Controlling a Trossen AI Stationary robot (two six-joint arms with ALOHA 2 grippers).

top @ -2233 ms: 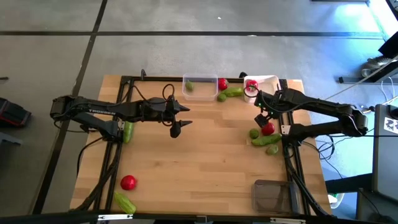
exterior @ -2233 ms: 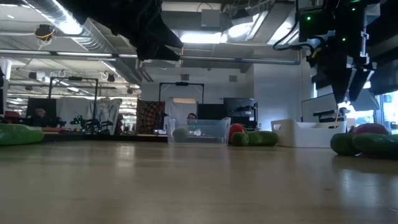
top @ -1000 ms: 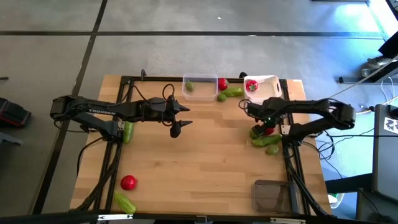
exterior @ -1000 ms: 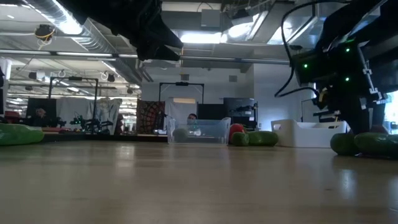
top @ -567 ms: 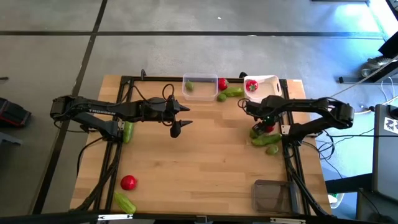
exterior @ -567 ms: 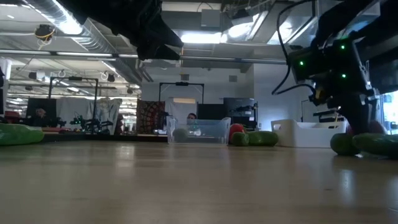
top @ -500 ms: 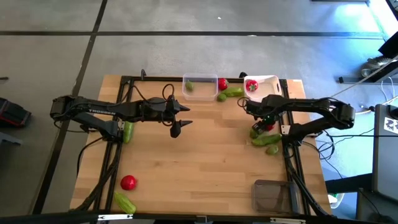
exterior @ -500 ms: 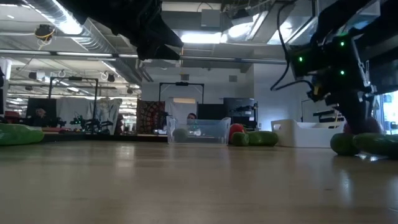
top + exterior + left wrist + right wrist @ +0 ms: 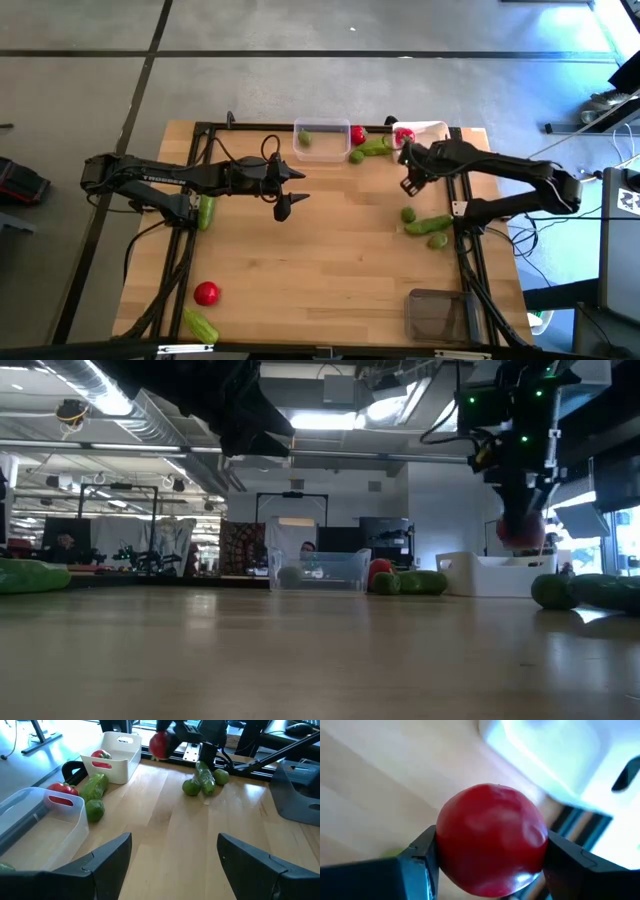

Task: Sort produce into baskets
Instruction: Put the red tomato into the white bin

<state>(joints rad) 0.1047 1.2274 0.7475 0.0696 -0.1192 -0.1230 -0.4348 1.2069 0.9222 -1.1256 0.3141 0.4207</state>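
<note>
Lifted off the surface [image 9: 330,250] since the earlier frame, a red tomato [image 9: 491,839] is now being carried by the right claw [image 9: 490,857], whose fingers are being held partly closed against its two sides; the green pieces it was sitting among are being left behind. That claw is being held above the surface, just beside the white basket [image 9: 120,755] at the far edge, where one red piece [image 9: 101,755] is already lying. Out from there, a round green fruit [image 9: 408,214], a cucumber [image 9: 428,224] and another green fruit [image 9: 437,240] are still waiting on the right side. The clear basket [image 9: 322,141] is holding one green piece, while a red piece [image 9: 358,134], a small green fruit [image 9: 356,155] and a cucumber [image 9: 375,147] are lying just beside it. The left claw [image 9: 172,850] is being held wide open and empty over the middle of the surface. Near the left edge a cucumber [image 9: 206,211], a red piece [image 9: 206,293] and another cucumber [image 9: 200,325] are waiting, and the dark basket [image 9: 436,314] appears empty, so most of the sorting is judged to be remaining. The white basket is being partly hidden by the right arm in the high view.
</note>
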